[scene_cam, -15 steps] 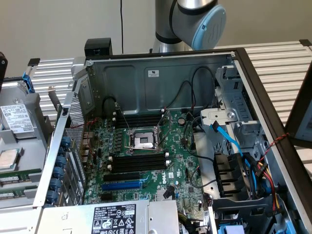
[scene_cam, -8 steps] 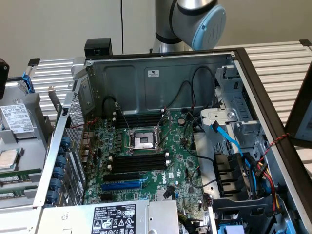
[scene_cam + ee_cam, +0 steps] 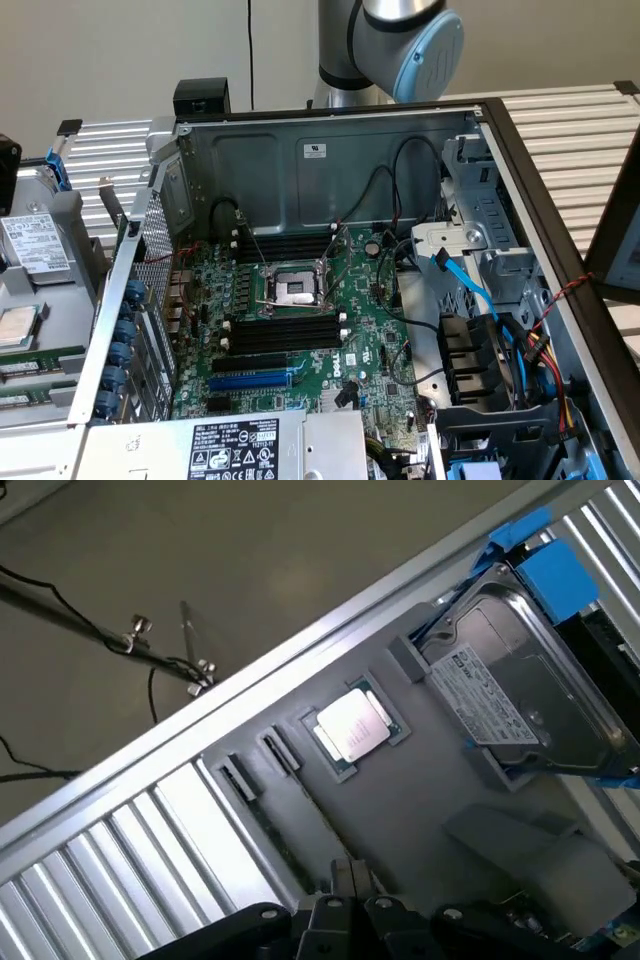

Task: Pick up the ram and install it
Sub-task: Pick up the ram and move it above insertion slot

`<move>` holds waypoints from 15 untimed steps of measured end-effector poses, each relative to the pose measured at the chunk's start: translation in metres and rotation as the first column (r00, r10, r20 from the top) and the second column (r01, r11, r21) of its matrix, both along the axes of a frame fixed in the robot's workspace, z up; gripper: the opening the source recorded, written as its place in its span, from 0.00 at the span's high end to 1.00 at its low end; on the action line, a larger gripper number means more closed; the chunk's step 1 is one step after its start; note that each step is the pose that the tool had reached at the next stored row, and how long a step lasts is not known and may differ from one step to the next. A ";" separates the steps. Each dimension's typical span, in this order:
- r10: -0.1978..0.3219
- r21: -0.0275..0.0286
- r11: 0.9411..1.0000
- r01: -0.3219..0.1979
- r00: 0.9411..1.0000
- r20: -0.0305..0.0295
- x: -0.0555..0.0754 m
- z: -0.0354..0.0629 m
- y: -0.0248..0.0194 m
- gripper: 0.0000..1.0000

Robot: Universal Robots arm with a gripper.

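Jaws all but closed, gripper (image 3: 347, 880) tips still well above the ram (image 3: 312, 810), stick on edge in the grey tray (image 3: 420, 800), second stick (image 3: 265, 830) alongside, CPU (image 3: 350, 727) and hard drive (image 3: 520, 695) further along the tray

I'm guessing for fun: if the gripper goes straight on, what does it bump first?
Probably the ram in the grey tray, ahead of the gripper, though depth is unclear.

Processor (image 3: 350, 727) beside hard drive (image 3: 520, 695) on tray (image 3: 430, 810)
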State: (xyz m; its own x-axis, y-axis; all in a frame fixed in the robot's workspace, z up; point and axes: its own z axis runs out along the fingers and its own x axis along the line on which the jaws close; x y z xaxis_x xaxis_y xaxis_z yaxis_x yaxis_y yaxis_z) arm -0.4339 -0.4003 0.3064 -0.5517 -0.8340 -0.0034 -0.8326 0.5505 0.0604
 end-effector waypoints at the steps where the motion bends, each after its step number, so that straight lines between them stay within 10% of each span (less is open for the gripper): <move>1: 0.018 0.000 1.000 -0.018 1.000 0.000 0.000 -0.0018 0.0000 0.83; 15: 0.150 -0.002 0.989 -0.150 0.989 0.000 -0.009 -0.0244 0.0000 0.69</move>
